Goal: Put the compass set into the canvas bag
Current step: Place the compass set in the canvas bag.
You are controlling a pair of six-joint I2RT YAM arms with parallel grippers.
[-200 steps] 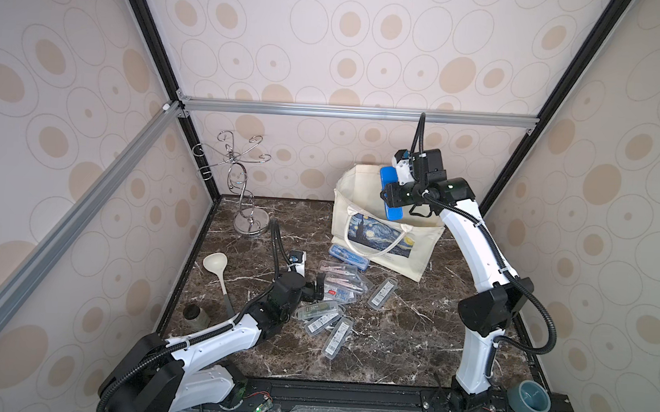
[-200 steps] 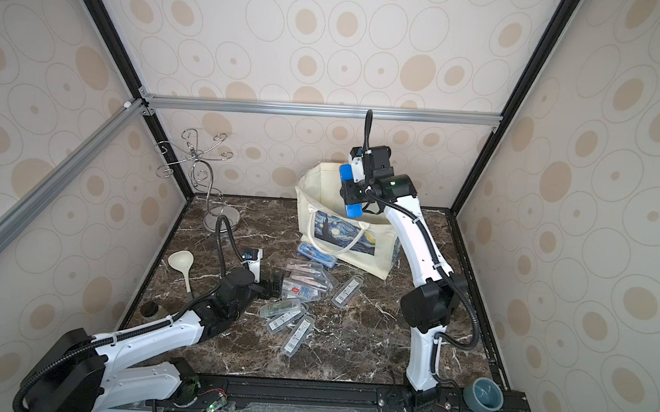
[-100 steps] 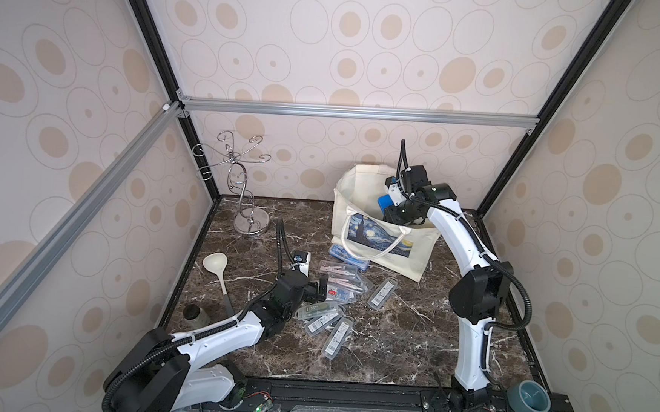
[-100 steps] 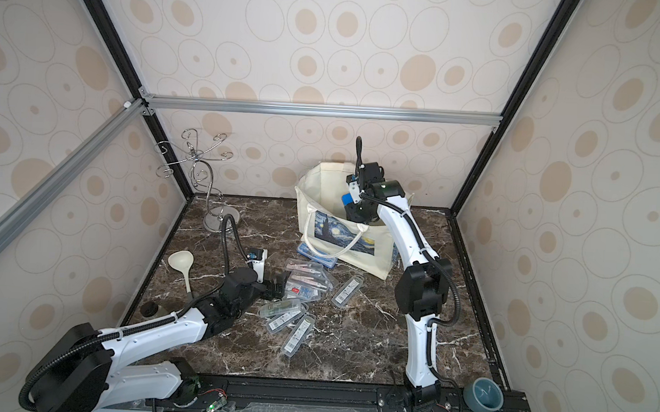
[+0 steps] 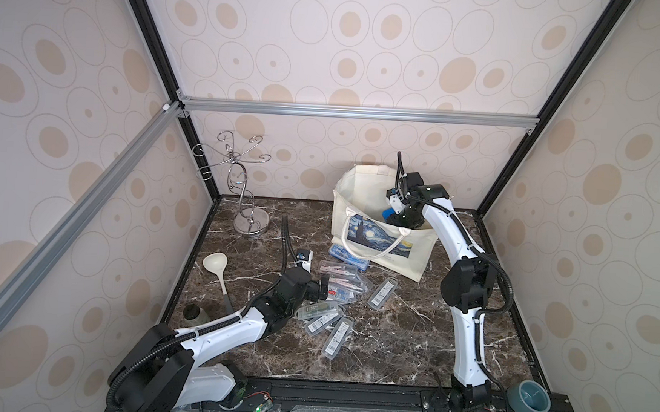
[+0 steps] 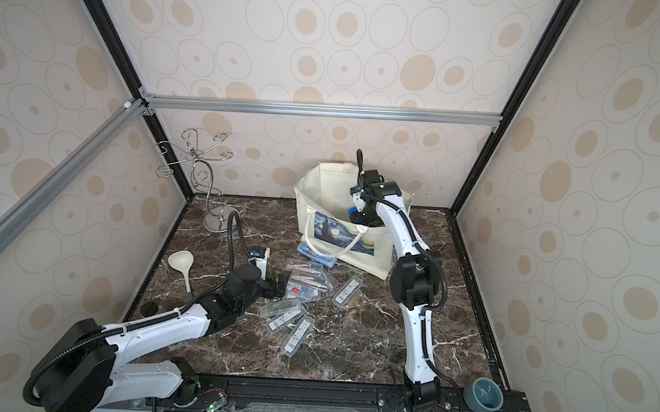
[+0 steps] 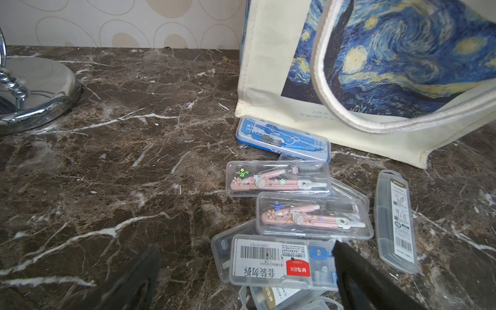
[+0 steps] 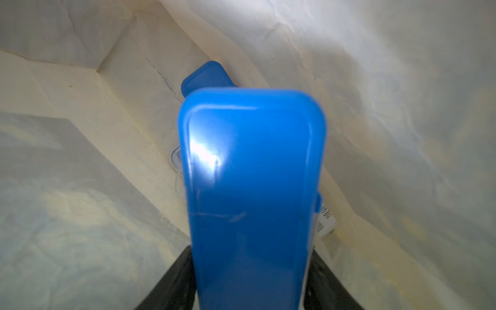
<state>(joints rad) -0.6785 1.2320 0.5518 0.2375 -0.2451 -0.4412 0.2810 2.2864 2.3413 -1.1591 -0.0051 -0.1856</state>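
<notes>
The canvas bag stands open at about 1 o'clock on the counter, its print facing the robot. The right gripper reaches down inside it with a blue compass set between its fingers. Whether they press on the case or stand just clear of it I cannot tell. Deeper in the bag lies a second blue case.

The left gripper hangs low near the middle of the counter, spread wide and holding nothing, over a clear case with a barcode label. Past that lie a pink compass set, a second pink one just beside it, and another blue set touching the foot of the bag.

A wire stand is at 11 o'clock and a ladle at 9 o'clock
</notes>
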